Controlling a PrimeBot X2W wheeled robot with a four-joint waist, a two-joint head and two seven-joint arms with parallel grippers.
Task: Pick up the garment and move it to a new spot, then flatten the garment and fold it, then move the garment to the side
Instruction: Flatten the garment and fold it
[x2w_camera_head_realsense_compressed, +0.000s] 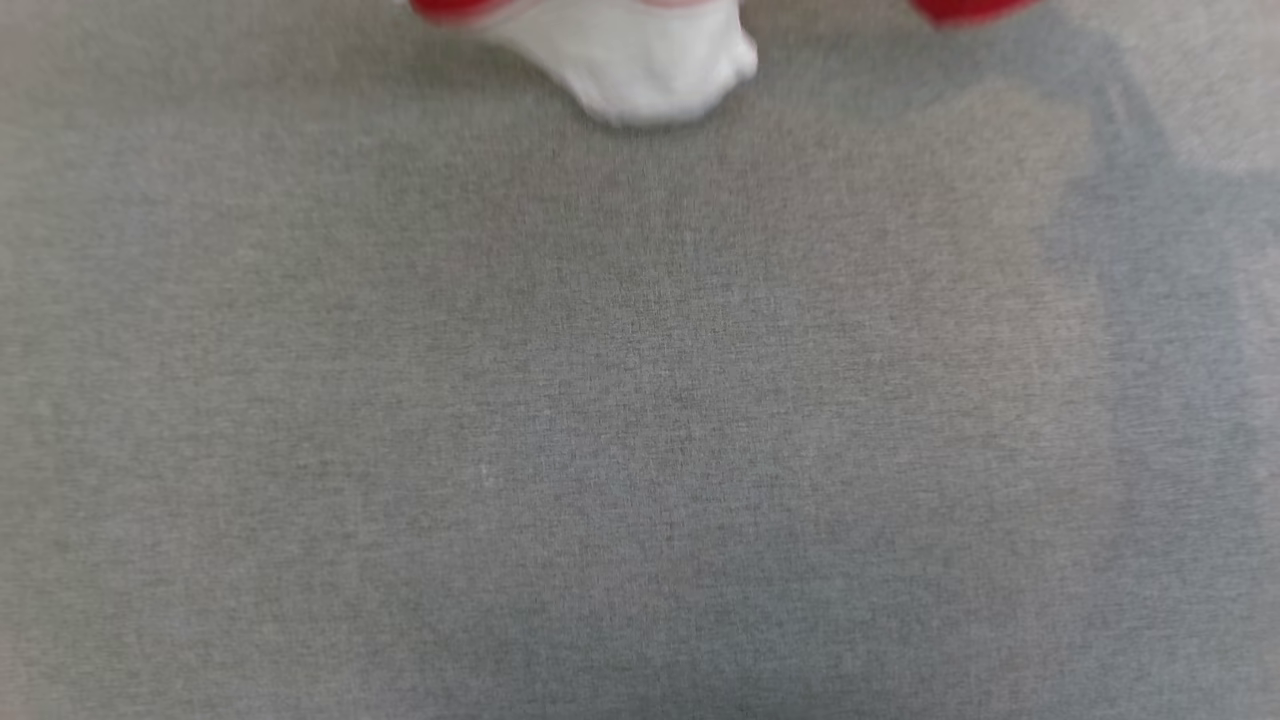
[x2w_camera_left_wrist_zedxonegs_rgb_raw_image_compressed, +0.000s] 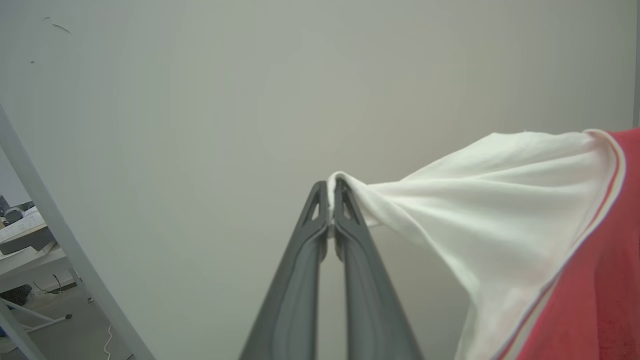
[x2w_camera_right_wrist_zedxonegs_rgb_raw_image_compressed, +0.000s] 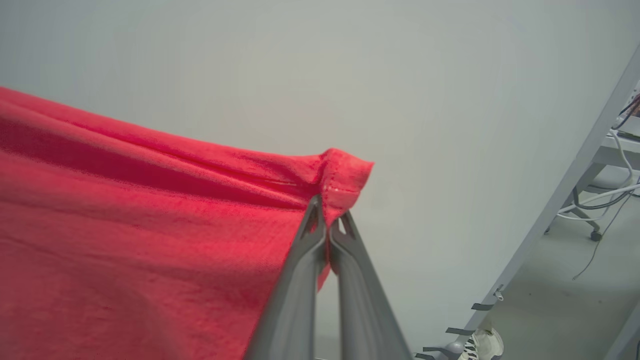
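Garment (x2w_camera_left_wrist_zedxonegs_rgb_raw_image_compressed: 612, 280) hangs stretched between my two grippers over the gray tabletop (x2w_camera_head_realsense_compressed: 640, 420), so it can spread open before I lay it down. My left gripper (x2w_camera_left_wrist_zedxonegs_rgb_raw_image_compressed: 331, 200) is pressed together on the edge of the white sleeve (x2w_camera_left_wrist_zedxonegs_rgb_raw_image_compressed: 475, 210), and the cloth fans away to the right of its tips. My right gripper (x2w_camera_right_wrist_zedxonegs_rgb_raw_image_compressed: 327, 222) pinches a red hemmed corner (x2w_camera_right_wrist_zedxonegs_rgb_raw_image_compressed: 345, 175), with the body running off to its left. Gripping two far-apart points should, I judge, keep it taut and unbunched.
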